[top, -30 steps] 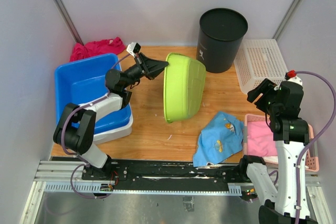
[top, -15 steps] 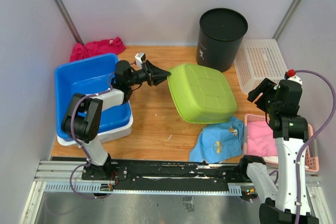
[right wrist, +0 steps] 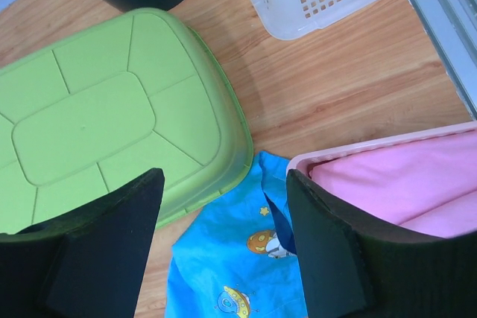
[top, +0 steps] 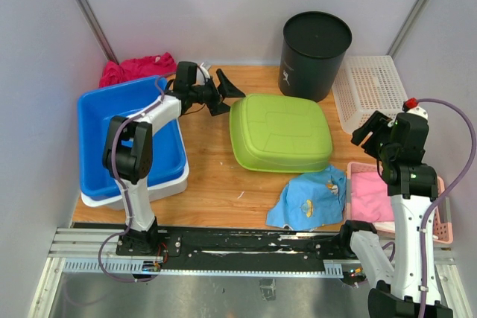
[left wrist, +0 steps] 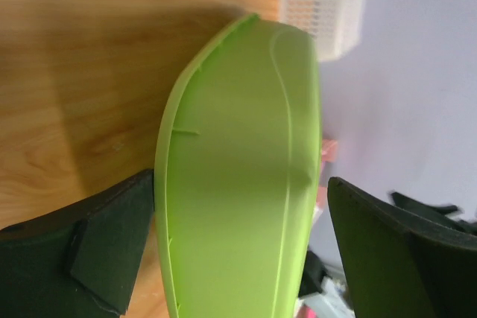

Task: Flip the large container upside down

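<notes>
The large container is a lime-green tub point(top: 280, 132) lying bottom up on the wooden table, its ribbed base facing the ceiling. My left gripper point(top: 227, 97) is open at the tub's far left corner. In the left wrist view the tub point(left wrist: 238, 94) fills the space between the two wide-spread fingers of the left gripper point(left wrist: 240, 184), which are not clamped on it. My right gripper point(top: 369, 130) hovers open above the table's right side. In the right wrist view the tub point(right wrist: 104, 117) lies ahead to the left of the right gripper point(right wrist: 223, 176), which holds nothing.
A blue bin point(top: 127, 135) on a white tray stands at the left with a red cloth point(top: 134, 69) behind it. A black bucket point(top: 315, 55) and a white mesh basket point(top: 370, 88) stand at the back right. A blue printed cloth point(top: 309, 200) touches the tub's near edge beside a pink basket point(top: 440, 217).
The green tub went from standing on its side to lying flat, bottom up. My left gripper came down, opened and let go of the rim. The right arm stayed put.
</notes>
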Controlling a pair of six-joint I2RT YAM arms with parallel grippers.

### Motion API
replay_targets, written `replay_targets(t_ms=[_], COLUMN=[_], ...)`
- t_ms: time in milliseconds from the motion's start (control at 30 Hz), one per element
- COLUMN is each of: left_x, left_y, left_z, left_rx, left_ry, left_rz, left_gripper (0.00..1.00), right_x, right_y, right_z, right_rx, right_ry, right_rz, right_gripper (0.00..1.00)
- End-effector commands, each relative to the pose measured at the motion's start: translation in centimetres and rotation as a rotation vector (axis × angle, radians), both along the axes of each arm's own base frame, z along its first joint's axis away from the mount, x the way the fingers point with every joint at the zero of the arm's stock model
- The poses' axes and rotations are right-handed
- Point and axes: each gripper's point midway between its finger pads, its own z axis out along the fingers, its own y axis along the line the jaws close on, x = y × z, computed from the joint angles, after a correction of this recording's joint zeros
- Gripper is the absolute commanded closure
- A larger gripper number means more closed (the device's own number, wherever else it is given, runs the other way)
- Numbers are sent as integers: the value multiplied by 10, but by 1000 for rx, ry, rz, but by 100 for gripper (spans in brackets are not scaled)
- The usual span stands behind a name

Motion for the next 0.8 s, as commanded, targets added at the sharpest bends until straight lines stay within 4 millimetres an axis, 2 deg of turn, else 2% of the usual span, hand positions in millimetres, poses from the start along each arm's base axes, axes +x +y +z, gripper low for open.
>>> replay_targets(t_ms=[0,133,233,333,400,533,667,767], left_x=[21,33,35,30,17,-14,-47,-62], left_y=[34,58,80,89,87,66,27,-2], left_z=[-19,-21,-21,-25,-26,-27,-27,-37], left_rx=[313,487,627,709,732,691,433,348], left_ry=[-67,-107,-132,-134,-139,-158,-163,-166], left_rz=[25,82,137,147,141,101,3,-104], left_gripper=[1,1,1,1,1,1,1,1], right_x=[2,5,6,9,11,13,16,18], right_y=[11,24,28,29,29,29,31,32], right_z=[-8,-29,-40,-45,-46,-50,-54,-53], right_rx=[-22,16,37,42,43,50,62,67], right_ry=[36,113,146,151,152,163,167,165], right_rz=[107,194,215,218,219,219,223,228], right_gripper=[32,31,31,30,30,30,30,30])
